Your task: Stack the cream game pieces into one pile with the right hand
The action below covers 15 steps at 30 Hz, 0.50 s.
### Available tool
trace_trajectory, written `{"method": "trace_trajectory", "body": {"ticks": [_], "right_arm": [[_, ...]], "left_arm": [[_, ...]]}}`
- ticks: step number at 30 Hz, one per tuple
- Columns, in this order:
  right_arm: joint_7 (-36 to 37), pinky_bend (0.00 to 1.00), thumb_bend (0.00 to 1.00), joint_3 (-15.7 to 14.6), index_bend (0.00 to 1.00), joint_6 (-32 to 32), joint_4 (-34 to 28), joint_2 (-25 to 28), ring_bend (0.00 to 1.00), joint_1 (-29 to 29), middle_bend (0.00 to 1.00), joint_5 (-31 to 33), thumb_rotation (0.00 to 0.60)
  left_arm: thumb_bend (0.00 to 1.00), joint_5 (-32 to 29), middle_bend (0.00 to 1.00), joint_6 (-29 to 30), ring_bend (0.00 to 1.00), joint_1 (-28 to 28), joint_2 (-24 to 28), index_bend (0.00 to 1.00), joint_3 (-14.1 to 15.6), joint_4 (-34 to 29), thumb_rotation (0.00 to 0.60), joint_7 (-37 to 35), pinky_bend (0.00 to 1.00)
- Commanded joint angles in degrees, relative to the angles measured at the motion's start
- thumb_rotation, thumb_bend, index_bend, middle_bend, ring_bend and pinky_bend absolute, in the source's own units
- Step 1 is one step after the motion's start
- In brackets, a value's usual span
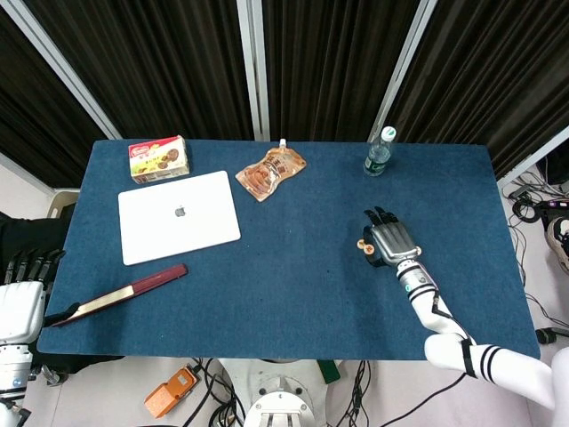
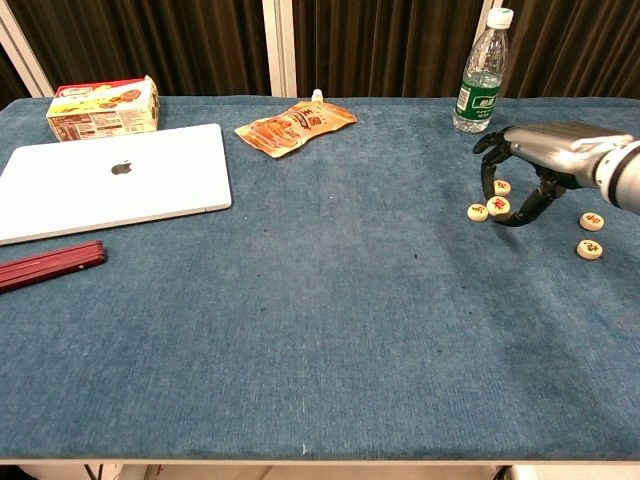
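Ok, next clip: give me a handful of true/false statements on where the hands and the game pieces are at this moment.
1. The right hand pinches a cream game piece in its fingers. True.
2. All cream pieces are stacked in one pile. False: two loose pieces lie apart to the right, and another piece lies to the left of the held one.
3. The water bottle lies on its side. False: it stands upright.
4. The laptop is closed. True.
5. The left hand rests on the laptop. False: it hangs off the table's left edge.
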Motion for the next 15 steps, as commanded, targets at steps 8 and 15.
{"method": "trace_trajectory", "body": {"ticks": [8, 15], "right_arm": [[-2.6, 0.18, 0.44, 0.8, 0.56, -2.9, 3.5, -1.8, 0.08, 3.7, 0.16, 6.5, 0.6], [-2.7, 0.18, 0.44, 0.3, 0.54, -3.2, 4.8, -2.6, 0.08, 4.7, 0.16, 8.1, 0.6]], "left_arm": [[0.0, -0.6, 0.16, -0.4, 0.09, 0.1, 0.0, 0.17, 0.0, -0.1, 0.6, 0.3, 0.03], [0.0, -0.6, 0.16, -0.7, 0.09, -0.1, 0.1, 0.17, -0.1, -0.3, 0.6, 0.7, 0.03]]}}
